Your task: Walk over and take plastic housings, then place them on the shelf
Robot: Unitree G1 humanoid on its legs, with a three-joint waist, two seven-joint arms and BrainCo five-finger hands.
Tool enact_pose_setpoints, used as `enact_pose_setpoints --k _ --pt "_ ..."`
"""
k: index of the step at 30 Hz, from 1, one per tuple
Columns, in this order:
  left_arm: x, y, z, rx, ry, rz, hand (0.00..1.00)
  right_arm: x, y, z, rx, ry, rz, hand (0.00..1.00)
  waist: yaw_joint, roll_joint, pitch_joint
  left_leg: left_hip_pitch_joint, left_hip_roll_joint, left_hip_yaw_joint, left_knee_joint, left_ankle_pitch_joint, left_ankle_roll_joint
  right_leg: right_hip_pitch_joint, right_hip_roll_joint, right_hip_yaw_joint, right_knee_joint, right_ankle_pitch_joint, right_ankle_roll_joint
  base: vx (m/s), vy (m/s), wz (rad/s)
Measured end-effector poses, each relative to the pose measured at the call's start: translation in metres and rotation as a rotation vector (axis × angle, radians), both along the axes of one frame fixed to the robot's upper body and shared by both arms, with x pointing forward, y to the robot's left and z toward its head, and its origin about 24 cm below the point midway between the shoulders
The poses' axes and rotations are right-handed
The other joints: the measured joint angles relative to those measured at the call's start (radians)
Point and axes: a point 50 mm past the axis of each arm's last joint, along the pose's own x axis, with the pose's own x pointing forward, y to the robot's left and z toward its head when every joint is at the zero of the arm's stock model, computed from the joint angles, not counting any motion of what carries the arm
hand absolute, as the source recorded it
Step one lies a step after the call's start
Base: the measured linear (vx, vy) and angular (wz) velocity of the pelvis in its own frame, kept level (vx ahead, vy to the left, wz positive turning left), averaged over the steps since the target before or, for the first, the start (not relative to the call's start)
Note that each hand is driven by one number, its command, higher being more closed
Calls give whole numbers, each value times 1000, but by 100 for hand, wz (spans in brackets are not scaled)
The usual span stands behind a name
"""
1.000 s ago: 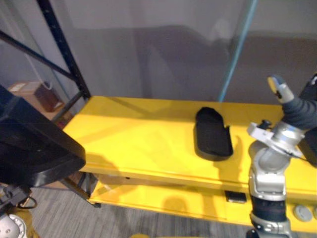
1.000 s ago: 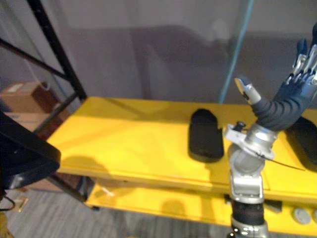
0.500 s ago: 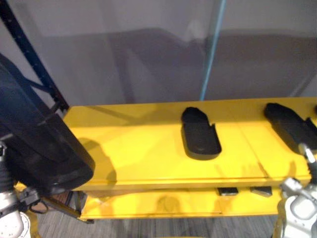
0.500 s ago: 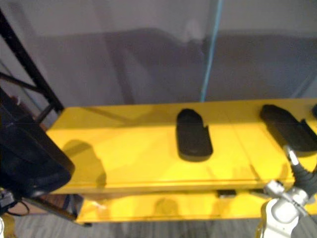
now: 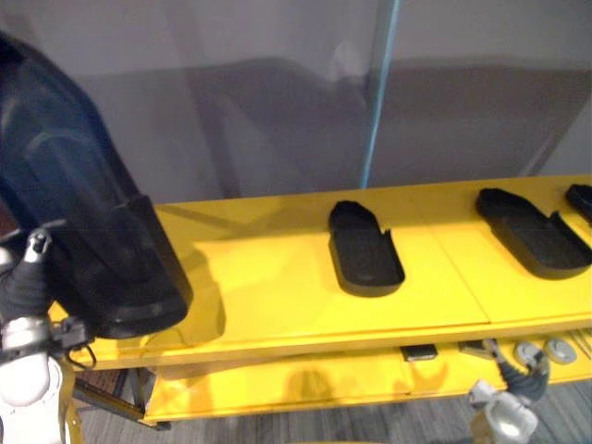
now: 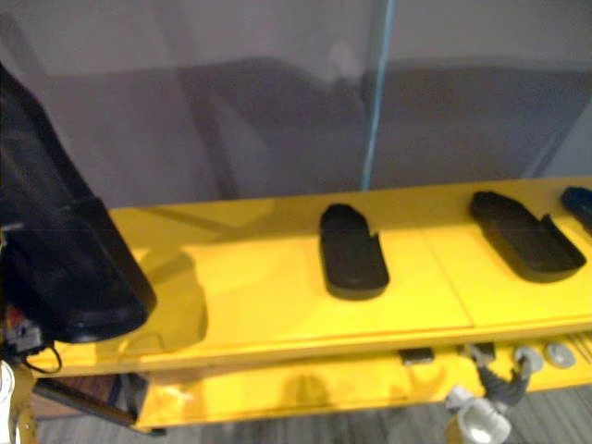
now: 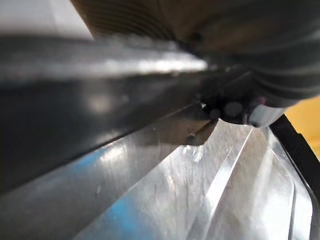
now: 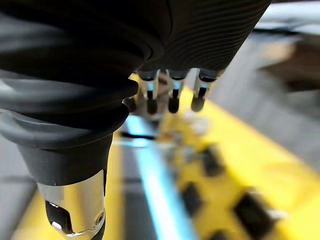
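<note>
A big black plastic housing (image 5: 92, 231) stands tilted up at the left, above the left end of the yellow shelf (image 5: 277, 296), carried on my left hand (image 5: 26, 282). Its dark edge (image 7: 90, 115) runs close past that hand's ribbed cover in the left wrist view. Three more black housings lie flat on the shelf: one in the middle (image 5: 365, 250), one to the right (image 5: 532, 231) and one at the far right edge (image 6: 578, 202). My right hand (image 6: 490, 388) hangs low in front of the shelf, open and empty, with its fingers (image 8: 172, 97) relaxed.
A lower yellow shelf (image 5: 277, 393) carries small dark parts (image 5: 421, 352) and round silvery parts (image 5: 546, 350). A blue upright post (image 5: 375, 102) rises behind the shelf's middle, with a grey wall at the back. Bare shelf lies between the carried housing and the middle one.
The camera has swung right. My left arm has turned the big housing more upright over the shelf's left end. My right arm has dropped below the shelf's front edge.
</note>
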Motion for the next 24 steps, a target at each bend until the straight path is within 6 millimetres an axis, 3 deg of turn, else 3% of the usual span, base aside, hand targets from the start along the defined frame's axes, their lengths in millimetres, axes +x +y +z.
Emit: enact_pose_setpoints --k 3,5,7,13,17,24 --pt "23 -1 -3 6 106 -103 100 -17 7 -25 92 98 -15 0 2 2 -1 0 0 3 -1 -1 -2 3 0 0 -6 3 -3 35 6 4" --pt "33 1 -6 6 155 -130 100 -22 9 -31 117 124 -12 0 2 3 -2 0 -1 6 -2 -2 -3 7 0 0 -14 5 -1 15 5 0" --pt "52 4 -15 -28 261 -183 100 -34 12 -43 177 163 -22 0 2 4 -5 3 3 29 -2 -7 -8 16 -1 0 -22 7 0 0 0 0" --pt "84 6 -49 -119 532 -275 100 -54 17 -60 260 232 11 0 3 15 -29 23 11 98 0 0 -20 22 2 4 -31 17 -3 34 -6 -7" --pt "97 10 -65 -170 679 -296 100 -53 23 -65 303 236 41 0 -8 16 -31 46 19 113 -2 4 -27 38 11 3 -47 29 -8 4 -18 -13" --pt "109 5 -75 -205 782 -332 100 -57 27 -70 333 254 43 0 -28 4 -27 53 19 119 -27 28 -27 35 16 2 -63 51 -9 -54 -7 -4"
